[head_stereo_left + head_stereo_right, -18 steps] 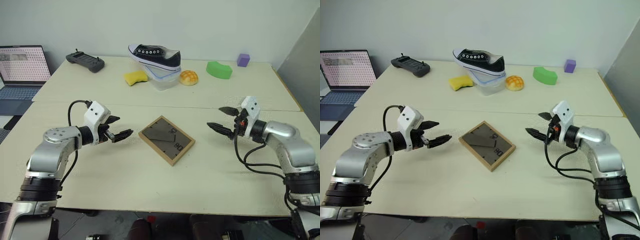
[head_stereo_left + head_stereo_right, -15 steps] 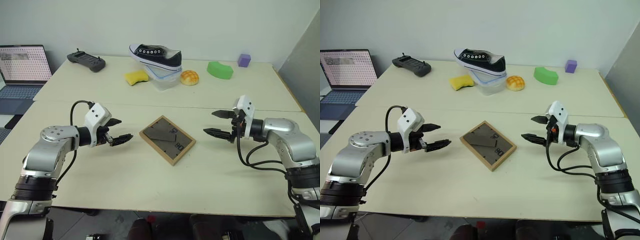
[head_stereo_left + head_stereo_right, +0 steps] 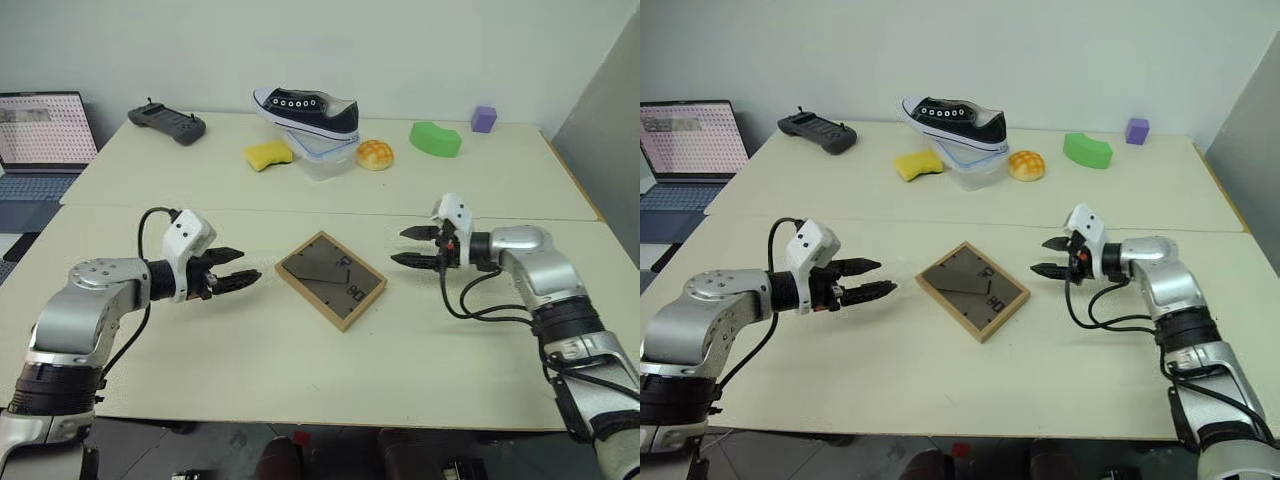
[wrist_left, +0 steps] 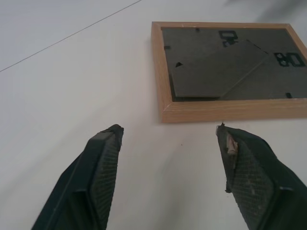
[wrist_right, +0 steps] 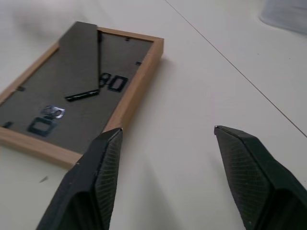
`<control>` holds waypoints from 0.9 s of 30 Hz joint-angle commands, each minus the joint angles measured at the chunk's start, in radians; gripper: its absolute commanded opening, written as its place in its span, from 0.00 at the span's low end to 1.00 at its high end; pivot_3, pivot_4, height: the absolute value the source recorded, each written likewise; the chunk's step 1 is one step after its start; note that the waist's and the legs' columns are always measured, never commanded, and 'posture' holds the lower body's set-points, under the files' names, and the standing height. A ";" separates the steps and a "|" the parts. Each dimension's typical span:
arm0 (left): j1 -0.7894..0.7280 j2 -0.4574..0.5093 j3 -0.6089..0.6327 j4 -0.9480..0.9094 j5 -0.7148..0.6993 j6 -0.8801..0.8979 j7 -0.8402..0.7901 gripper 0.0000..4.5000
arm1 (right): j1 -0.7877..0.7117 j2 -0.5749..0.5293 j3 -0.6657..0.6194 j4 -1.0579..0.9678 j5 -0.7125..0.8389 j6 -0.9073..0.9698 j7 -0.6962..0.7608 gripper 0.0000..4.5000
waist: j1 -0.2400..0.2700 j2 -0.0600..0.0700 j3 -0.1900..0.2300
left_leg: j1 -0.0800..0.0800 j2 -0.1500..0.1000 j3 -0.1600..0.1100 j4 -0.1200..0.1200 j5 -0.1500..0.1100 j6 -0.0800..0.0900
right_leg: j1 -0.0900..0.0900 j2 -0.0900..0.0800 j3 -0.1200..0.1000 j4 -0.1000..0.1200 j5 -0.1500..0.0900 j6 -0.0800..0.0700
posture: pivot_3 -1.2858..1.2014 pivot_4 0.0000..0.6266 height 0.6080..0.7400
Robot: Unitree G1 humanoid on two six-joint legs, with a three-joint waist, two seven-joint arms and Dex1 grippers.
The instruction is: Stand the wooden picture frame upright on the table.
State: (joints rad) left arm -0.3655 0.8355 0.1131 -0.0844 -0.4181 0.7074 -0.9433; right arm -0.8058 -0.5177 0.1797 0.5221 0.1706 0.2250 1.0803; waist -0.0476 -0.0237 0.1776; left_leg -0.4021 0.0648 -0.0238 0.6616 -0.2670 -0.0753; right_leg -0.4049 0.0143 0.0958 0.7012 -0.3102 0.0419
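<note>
Wooden picture frame (image 3: pixel 331 279) laid flat at the middle of the bench's (image 3: pixel 300 370) near section, turned cornerwise, left pincer (image 3: pixel 238 279) held released at its 9 o'clock, right pincer (image 3: pixel 408 246) held released at its 3 o'clock, neither touching it

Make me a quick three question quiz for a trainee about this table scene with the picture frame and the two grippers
1. True or false: the wooden picture frame stands upright on the table.
2. What sits on the clear container: A banana, B black shoe, C mug?
3. Are the left gripper and right gripper open or shut?

Key: 1 false, it lies flat. 2 B. 3 both open, neither touching the frame.
</note>
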 commanded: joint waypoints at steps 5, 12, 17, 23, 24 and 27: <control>0.045 -0.114 0.134 -0.160 -0.197 0.259 0.143 0.57 | -0.064 0.063 0.019 0.137 -0.105 -0.141 -0.065 0.24 | -0.002 0.000 0.000 | 0.000 0.000 0.000 0.000 0.000 0.000 | 0.000 -0.001 0.000 0.000 0.000 0.000 | 0.52 0.24 1.00; 0.170 -0.271 0.372 -0.251 -0.597 0.746 0.291 0.88 | -0.027 0.102 0.052 0.124 -0.130 -0.182 -0.026 0.00 | -0.013 0.000 0.000 | 0.001 0.000 -0.001 0.000 0.000 0.000 | 0.000 -0.001 0.000 0.002 0.000 0.000 | 0.52 0.24 1.00; 0.193 -0.254 0.323 -0.251 -0.464 0.644 0.407 0.99 | -0.017 0.103 0.055 0.117 -0.143 -0.194 -0.024 0.00 | -0.012 0.000 0.000 | 0.002 0.000 -0.002 0.001 0.000 -0.001 | 0.000 -0.001 0.000 0.005 0.000 0.000 | 0.52 0.24 1.00; 0.185 -0.111 0.062 -0.196 -0.182 0.236 0.276 0.99 | 0.026 0.075 0.055 0.044 -0.145 -0.173 0.011 0.00 | -0.006 0.000 0.000 | 0.002 -0.001 0.000 0.000 0.003 -0.005 | 0.001 -0.002 0.000 0.003 0.000 0.000 | 0.52 0.24 1.00; 0.175 -0.099 0.030 -0.171 -0.144 0.183 0.259 0.99 | 0.038 0.071 0.057 0.019 -0.143 -0.163 0.020 0.00 | -0.005 0.000 0.000 | 0.002 -0.001 0.000 0.000 0.003 -0.005 | 0.001 -0.002 0.000 0.003 0.000 0.000 | 0.52 0.24 1.00; 0.138 -0.101 -0.041 -0.111 -0.072 0.068 0.222 0.91 | 0.079 0.070 0.064 -0.084 -0.130 -0.113 0.035 0.00 | -0.005 0.000 0.000 | 0.002 -0.001 0.000 0.000 0.003 -0.005 | 0.001 -0.002 0.000 0.003 0.000 0.000 | 0.52 0.24 1.00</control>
State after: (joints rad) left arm -0.1979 0.7313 0.0976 -0.2147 -0.5330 0.8571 -0.6928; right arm -0.7430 -0.4408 0.2403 0.5331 0.0229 0.0844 1.0955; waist -0.0531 -0.0237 0.1774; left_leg -0.4005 0.0640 -0.0238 0.6614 -0.2645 -0.0798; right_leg -0.4045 0.0129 0.0960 0.7039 -0.3103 0.0417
